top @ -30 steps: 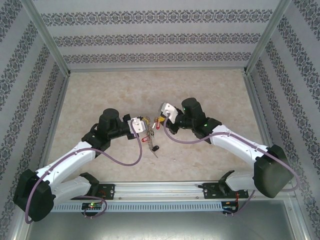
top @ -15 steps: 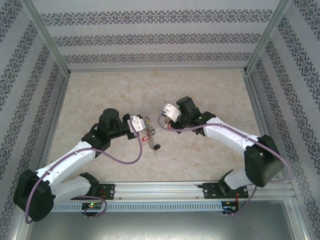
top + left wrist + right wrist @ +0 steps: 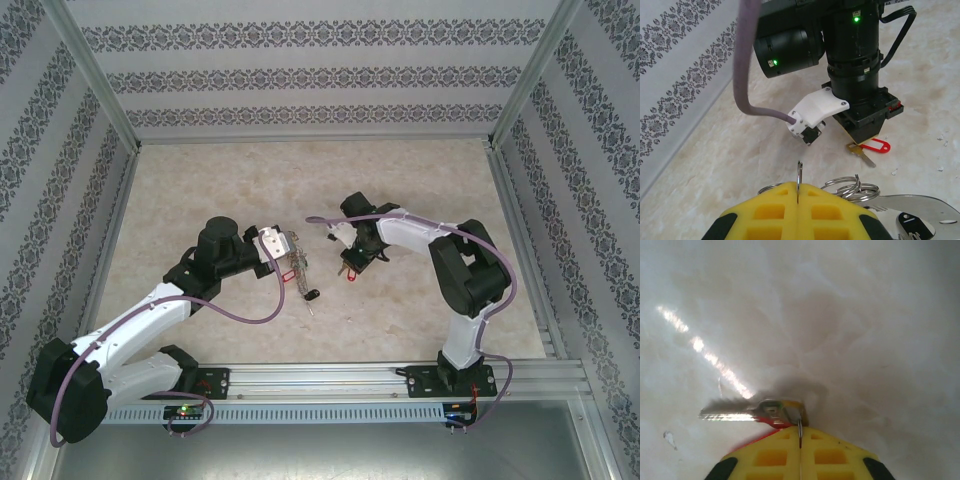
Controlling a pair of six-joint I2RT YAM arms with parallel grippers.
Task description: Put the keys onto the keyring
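My left gripper is shut on the keyring, whose thin grey loop stands edge-on between the yellow fingertips. More silvery rings and a key blade lie just right of them. In the top view the bunch hangs below this gripper. My right gripper points steeply down at the table, shut on the small ring of a key with a red tag. The key's blade rests against the marble. The yellow-orange-tagged key is hidden.
A black fob hangs above the beige marble table as part of the bunch. Patterned walls with metal posts close in three sides. The mounting rail runs along the near edge.
The right arm has folded in and tipped its gripper down to the table, carrying the red-tagged key away from the left gripper. The left arm has stayed put.
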